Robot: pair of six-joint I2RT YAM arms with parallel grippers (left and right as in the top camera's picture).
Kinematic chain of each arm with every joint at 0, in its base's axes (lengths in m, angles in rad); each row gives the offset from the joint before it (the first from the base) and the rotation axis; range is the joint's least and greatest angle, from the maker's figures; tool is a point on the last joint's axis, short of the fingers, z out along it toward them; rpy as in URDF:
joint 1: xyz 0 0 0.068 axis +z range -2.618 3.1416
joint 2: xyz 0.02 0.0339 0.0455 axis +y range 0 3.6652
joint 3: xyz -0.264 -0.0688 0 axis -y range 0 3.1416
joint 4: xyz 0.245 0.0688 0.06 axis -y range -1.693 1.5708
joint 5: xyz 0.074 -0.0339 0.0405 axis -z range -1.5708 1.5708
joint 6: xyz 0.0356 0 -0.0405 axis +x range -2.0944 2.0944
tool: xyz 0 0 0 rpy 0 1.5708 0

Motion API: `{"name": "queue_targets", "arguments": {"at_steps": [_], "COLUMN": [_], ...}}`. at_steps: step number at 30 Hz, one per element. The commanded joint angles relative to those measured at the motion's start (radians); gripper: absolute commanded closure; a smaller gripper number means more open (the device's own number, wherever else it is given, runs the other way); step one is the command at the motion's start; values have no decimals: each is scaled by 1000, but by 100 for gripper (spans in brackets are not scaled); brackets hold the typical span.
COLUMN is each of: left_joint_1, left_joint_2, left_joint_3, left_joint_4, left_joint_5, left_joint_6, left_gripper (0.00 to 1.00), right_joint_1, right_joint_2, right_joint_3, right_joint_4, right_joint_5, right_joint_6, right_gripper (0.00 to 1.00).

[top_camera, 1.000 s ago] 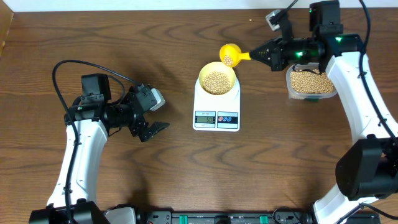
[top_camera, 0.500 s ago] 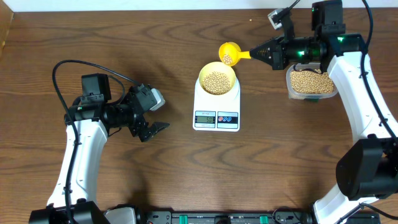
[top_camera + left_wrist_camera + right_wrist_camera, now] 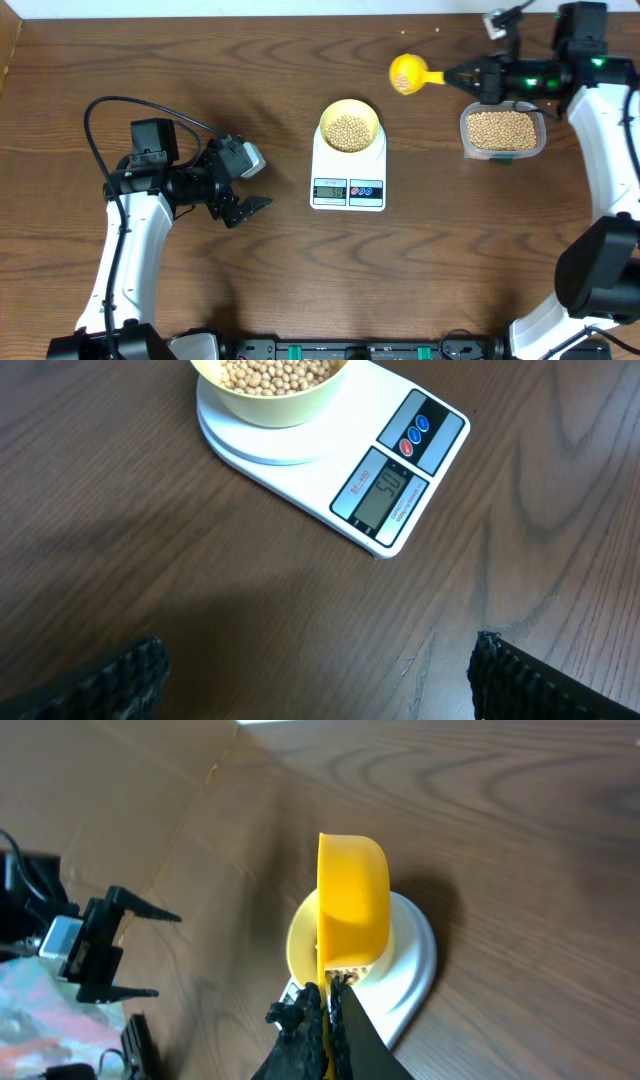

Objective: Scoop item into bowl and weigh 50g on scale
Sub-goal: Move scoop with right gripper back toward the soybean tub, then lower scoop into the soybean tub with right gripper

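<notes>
From above, 1 camera looks straight down on the whole table. The left wrist camera sits low and close, facing the scale and bowl. The right wrist camera looks past its scoop at that same pair.

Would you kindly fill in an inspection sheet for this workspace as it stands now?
Surface: brown wooden table.
Job's things: bowl of beans on scale, display starts with 50; clear tub of beans right of the scale.
Clutter: nothing seen.
Grippers: left gripper jaws open, empty; right gripper shut on yellow scoop, back-right of the bowl.
Cables: black cable looped over left arm.
Surroundings: pale strip beyond the far edge.
</notes>
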Motion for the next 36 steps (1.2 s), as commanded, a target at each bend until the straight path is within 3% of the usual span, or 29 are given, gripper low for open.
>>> {"name": "queue_targets", "arguments": {"at_steps": [1,12,19,26,36], "left_joint_1": [3,3,3,3,3], "left_joint_2": [6,6,6,6,6], "left_joint_3": [-10,-10,-10,-10,-10], "left_joint_4": [-3,-3,-3,-3,-3], "left_joint_5": [5,5,5,5,5], "left_joint_6": [-2,-2,-2,-2,-2], "left_gripper": [2,2,2,2,2], "right_joint_1": [-57,-243,-328,-332,-244], "right_joint_2": [-19,-19,-19,-19,-19], "right_joint_3": [10,10,10,10,9], "right_joint_4": [-23,-245,-291,-283,-238], "right_joint_5": [-23,105,256,467,544], "right_joint_6": [6,-92,-109,-111,-185], "right_gripper": [99,99,99,99,99]}}
